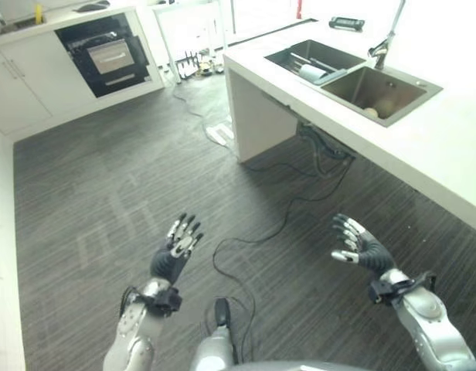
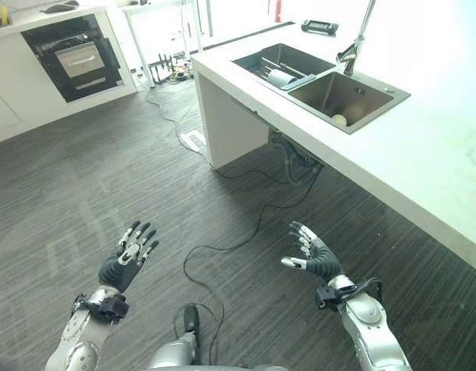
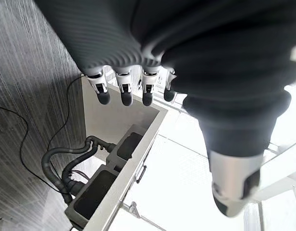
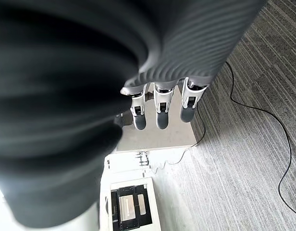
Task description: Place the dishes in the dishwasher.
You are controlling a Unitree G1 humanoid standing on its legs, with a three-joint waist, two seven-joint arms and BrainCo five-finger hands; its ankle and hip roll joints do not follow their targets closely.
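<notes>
Hovering above the dark striped floor [image 1: 107,193]: left hand [image 1: 178,246] and right hand [image 1: 360,246], well apart, fingers spread and relaxed, holding nothing. Standing ahead to the right: white surface [image 1: 423,139] with double sink [image 1: 408,104] and tap [image 1: 383,48]. Lying in the far basin: pale dishes [image 1: 311,73]. Set into the cabinets far left: dishwasher [image 1: 107,54], dark front.
</notes>
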